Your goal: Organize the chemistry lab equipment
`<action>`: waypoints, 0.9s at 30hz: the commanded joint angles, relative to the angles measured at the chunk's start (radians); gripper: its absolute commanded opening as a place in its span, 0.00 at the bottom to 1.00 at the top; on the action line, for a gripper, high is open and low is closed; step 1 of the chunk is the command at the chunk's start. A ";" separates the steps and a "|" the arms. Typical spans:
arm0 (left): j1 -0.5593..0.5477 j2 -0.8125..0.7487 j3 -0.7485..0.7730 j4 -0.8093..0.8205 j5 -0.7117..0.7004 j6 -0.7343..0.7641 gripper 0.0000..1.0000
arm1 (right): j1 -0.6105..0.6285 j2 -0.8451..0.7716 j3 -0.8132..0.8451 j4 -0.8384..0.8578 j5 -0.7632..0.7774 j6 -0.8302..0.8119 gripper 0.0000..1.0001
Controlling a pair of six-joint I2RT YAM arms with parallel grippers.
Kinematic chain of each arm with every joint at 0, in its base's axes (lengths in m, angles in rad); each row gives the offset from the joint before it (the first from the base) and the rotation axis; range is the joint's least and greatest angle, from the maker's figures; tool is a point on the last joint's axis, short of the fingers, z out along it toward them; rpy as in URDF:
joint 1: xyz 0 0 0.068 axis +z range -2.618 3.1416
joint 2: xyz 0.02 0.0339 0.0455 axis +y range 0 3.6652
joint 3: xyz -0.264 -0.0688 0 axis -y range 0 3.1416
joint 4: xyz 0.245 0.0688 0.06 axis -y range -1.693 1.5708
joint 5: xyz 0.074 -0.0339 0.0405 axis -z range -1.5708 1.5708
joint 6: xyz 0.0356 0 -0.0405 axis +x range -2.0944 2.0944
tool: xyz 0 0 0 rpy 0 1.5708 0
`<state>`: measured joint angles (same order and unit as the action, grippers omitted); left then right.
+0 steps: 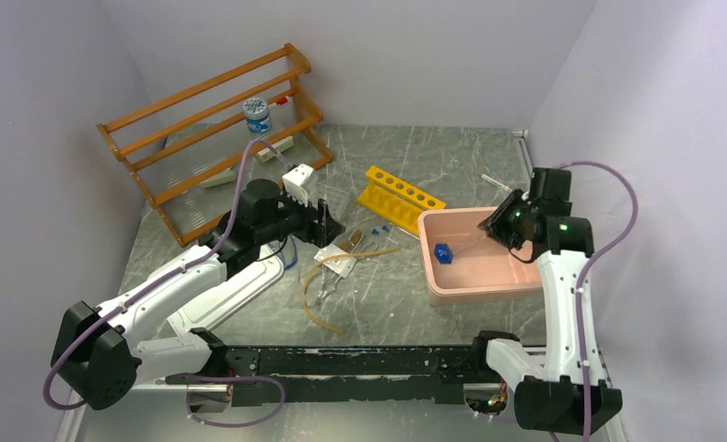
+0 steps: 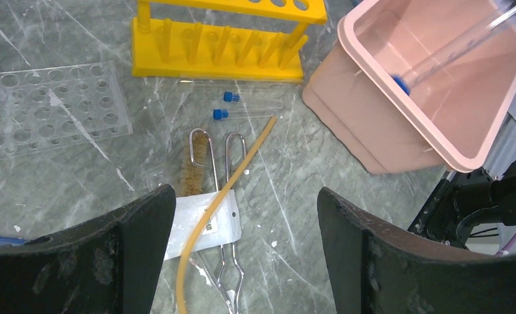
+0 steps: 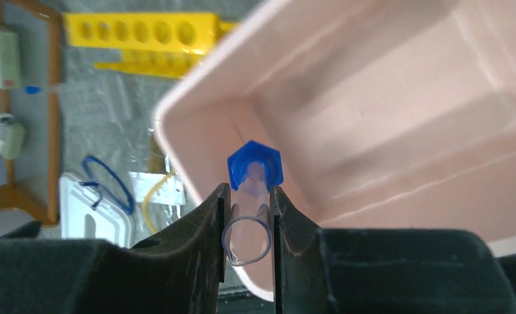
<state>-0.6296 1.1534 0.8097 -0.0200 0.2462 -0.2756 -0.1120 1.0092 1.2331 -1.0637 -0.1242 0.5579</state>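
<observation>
Over the pink tub, our right gripper clamps the blue-based cylinder base-down for release, while our left gripper hovers wide open left of the tub.

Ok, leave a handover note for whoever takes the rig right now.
Right gripper: shut on a clear tube, blue end down inside the pink bin, not yet released.
Left gripper: open, empty, above the hose, tongs, brush and packet on the table.
Two capped tubes lie by the yellow rack.
Done: only this tube has reached the bin.
Left: release it, then sort the loose items.
</observation>
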 commanded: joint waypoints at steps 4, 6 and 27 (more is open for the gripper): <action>-0.002 0.025 -0.017 0.079 -0.014 0.010 0.83 | -0.009 0.050 -0.301 0.344 -0.088 0.163 0.14; -0.003 0.043 -0.007 0.085 -0.013 0.002 0.83 | -0.010 0.111 -0.350 0.432 -0.104 0.205 0.14; -0.003 0.256 0.169 0.162 -0.081 -0.066 0.83 | -0.165 0.290 -0.558 0.738 0.027 0.222 0.48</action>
<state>-0.6296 1.3682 0.9092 0.0681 0.1940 -0.3180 -0.2619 1.2964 0.7063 -0.3889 -0.1753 0.7769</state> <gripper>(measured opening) 0.829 0.459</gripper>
